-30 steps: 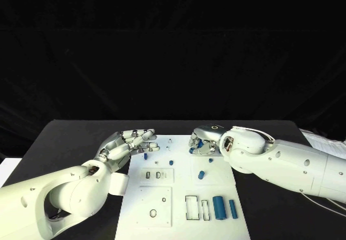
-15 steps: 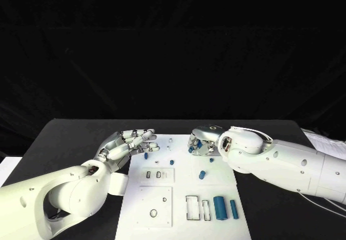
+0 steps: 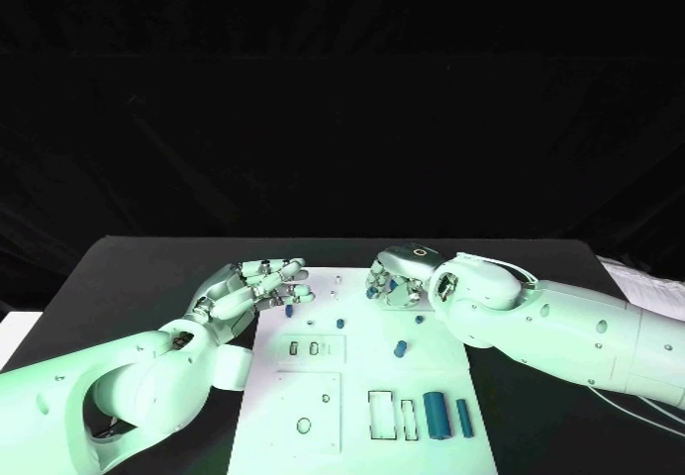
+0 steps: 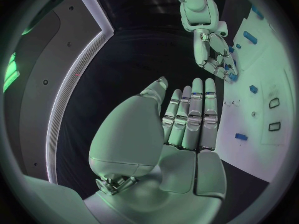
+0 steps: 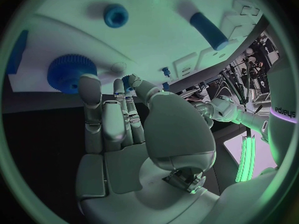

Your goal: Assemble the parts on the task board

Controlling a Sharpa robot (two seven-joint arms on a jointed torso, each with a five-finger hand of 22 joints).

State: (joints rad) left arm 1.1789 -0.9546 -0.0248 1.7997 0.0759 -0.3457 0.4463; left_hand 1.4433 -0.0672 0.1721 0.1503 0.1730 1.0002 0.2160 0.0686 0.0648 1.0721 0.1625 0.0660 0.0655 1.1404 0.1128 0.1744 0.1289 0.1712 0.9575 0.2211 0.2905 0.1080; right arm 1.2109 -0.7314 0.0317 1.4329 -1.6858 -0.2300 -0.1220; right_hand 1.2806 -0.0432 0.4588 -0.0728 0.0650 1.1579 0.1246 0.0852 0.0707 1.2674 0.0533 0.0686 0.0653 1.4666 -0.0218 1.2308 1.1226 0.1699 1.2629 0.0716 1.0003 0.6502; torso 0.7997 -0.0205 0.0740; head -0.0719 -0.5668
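1. Black table is carrying the white board at its middle.
2. Left hand is hovering over the board's left edge, fingers straight, side by side, holding nothing.
3. Small blue parts are lying along the board.
4. Right hand is carrying a small blue gear leftward over the board's far end.

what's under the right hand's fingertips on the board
A round blue toothed part sits on the task board right at the right hand's fingertips. Its lower edge is covered by them.
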